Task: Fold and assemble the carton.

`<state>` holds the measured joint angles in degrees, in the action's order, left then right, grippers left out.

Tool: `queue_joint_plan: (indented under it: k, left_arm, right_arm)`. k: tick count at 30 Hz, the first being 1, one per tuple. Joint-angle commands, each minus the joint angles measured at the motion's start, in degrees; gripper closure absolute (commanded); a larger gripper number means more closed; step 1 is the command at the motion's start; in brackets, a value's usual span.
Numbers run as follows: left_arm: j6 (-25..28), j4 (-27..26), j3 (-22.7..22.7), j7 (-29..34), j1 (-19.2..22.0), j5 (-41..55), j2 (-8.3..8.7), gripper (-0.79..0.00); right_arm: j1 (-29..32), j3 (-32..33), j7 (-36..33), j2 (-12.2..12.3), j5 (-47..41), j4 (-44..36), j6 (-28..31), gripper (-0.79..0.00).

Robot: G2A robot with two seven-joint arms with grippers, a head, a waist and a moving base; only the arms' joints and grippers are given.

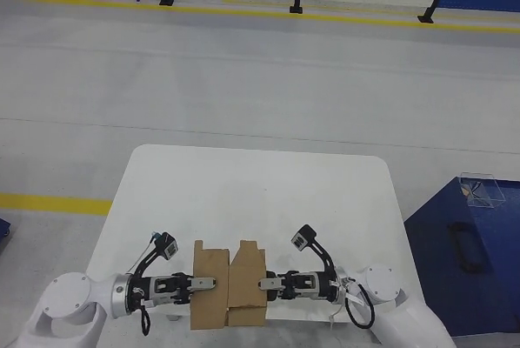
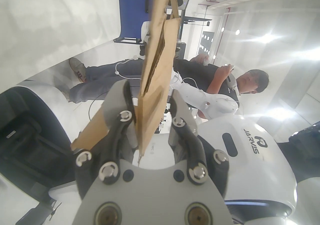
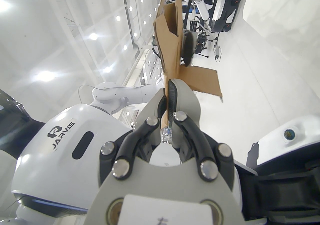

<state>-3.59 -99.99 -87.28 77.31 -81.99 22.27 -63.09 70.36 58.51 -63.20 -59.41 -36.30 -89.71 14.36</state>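
While pinching carton in right gripper, with left gripper spread round edge, may pivot. Pulled now, could crease askew.

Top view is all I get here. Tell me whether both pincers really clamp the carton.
Observer: Right pincer is shut on the carton, pinching its edge.
Operator: Now report the left one.
Observer: Left pincer stands open, with a carton panel running between its fingers.
Operator: Describe the carton edge-on.
Observer: Mostly flat, with its layers gaping slightly along the edge.
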Motion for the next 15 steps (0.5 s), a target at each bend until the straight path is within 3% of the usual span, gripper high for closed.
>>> queue_joint_plan:
  k: [1, 12, 15]
  left_arm:
    - [0.1, 0.17, -0.22, 1.17, 0.07, 1.66, 0.15, 0.0]
    - [0.16, 0.25, -0.39, 1.38, 0.12, 2.07, 0.18, 0.0]
    - [3.54, 0.08, -0.49, -8.44, -0.99, 7.5, -0.5, 0.0]
  right_arm:
    - [0.0, -0.02, 0.01, -0.01, -0.09, 0.0, -0.13, -0.785]
    - [0.0, -0.02, 0.01, -0.01, -0.09, 0.0, -0.13, -0.785]
    - [0.91, 2.44, 5.86, 0.23, 4.04, -1.69, 3.88, -0.785]
